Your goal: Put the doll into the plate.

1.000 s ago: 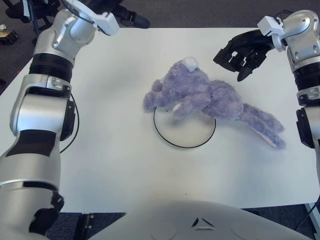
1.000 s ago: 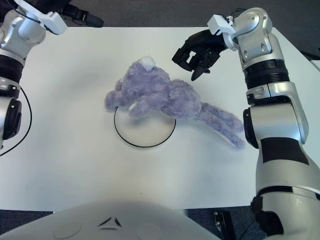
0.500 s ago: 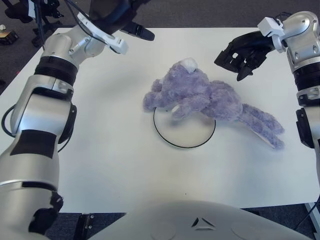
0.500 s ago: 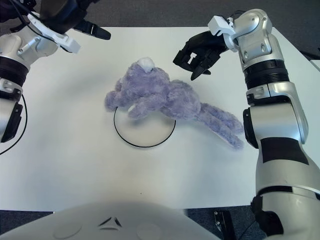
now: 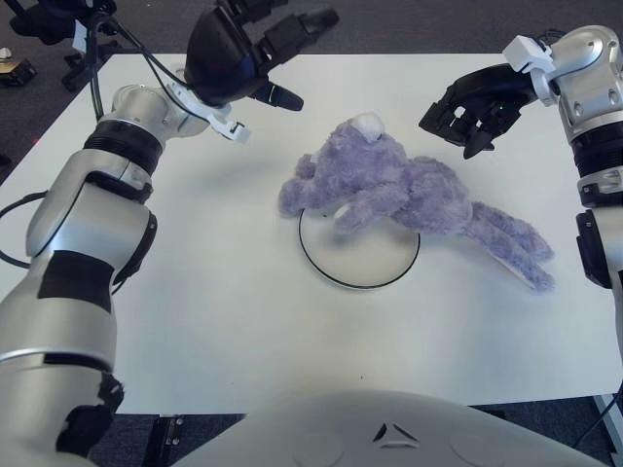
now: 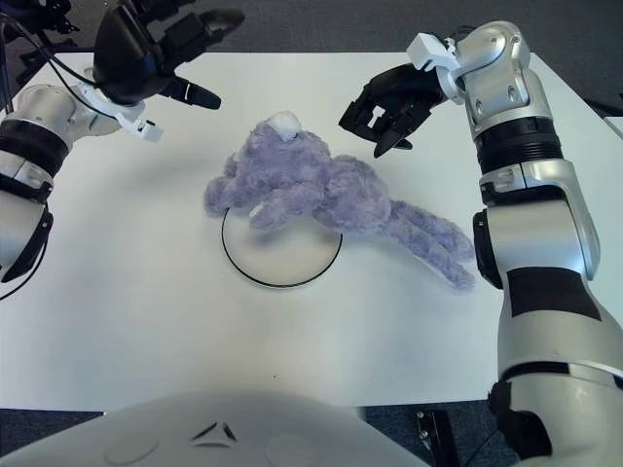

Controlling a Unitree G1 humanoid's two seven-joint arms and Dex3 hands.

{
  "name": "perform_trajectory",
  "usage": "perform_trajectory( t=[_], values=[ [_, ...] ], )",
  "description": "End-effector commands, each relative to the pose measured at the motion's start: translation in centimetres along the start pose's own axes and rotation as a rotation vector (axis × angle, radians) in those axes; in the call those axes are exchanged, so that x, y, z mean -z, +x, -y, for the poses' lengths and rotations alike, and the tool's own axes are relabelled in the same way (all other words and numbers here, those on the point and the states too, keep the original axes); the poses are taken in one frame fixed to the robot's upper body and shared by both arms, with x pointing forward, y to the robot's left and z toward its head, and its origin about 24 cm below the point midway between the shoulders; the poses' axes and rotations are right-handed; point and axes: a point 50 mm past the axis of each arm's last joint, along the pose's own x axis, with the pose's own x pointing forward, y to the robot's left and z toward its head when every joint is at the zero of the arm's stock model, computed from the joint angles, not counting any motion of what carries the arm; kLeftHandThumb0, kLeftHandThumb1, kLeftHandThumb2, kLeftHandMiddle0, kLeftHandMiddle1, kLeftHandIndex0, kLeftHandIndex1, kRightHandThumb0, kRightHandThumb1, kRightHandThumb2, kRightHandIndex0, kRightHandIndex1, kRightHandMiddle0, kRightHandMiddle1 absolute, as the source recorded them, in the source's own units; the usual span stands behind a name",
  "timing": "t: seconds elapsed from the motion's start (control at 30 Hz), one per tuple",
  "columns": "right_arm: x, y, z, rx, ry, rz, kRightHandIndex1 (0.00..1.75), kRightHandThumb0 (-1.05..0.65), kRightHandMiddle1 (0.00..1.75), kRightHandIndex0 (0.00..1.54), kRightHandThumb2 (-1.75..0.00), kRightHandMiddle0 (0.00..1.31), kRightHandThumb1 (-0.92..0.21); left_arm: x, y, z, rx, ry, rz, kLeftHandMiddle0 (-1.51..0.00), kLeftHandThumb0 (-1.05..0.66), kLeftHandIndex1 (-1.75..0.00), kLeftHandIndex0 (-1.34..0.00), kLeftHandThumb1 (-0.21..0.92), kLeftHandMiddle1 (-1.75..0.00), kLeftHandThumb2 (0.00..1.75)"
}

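Left hand (image 5: 255,44), upper left of frame, fingers spread and empty, sits up-left of the fuzzy purple plush doll (image 5: 409,190). Doll's long axis runs centre to lower right: head and forelimbs overlap the upper rim of the black-rimmed white round plate (image 5: 326,271), legs trail off it on the table. Right hand (image 5: 469,105), upper right, loosely curled and empty, looks nearer, just above-right of the torso.

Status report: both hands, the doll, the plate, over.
Left hand open, raised beyond doll. Right hand empty, fingers relaxed, above doll's right. Doll half across plate rim, legs on table. Nothing in the way.
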Motion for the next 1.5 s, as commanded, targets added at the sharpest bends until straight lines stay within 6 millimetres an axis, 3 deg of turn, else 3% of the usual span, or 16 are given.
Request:
perform_trajectory(
  t=[0.0, 0.5, 1.47],
  values=[
    [-0.13, -0.11, 0.11, 0.004, 0.011, 0.023, 1.75, -0.25, 1.75, 0.92, -0.01, 0.8, -0.87, 0.46, 0.52, -0.52, 0.007, 0.011, 0.034, -0.67, -0.6, -0.15, -0.5, 0.92, -0.13, 0.21],
    [0.24, 0.05, -0.02, 0.026, 0.052, 0.032, 1.75, -0.23, 1.75, 0.92, -0.01, 0.8, -0.87, 0.17, 0.55, -0.23, 0.01, 0.0, 0.045, -0.67, -0.63, -0.08, -0.46, 0.92, -0.07, 0.33],
    [0.55, 0.36, -0.24, 0.042, 0.096, 0.025, 1.75, -0.2, 1.75, 0.93, -0.01, 0.81, -0.88, -0.28, 1.03, -0.1, -0.009, -0.035, 0.072, -0.67, -0.68, -0.07, -0.52, 0.92, -0.02, 0.41]
  ],
)
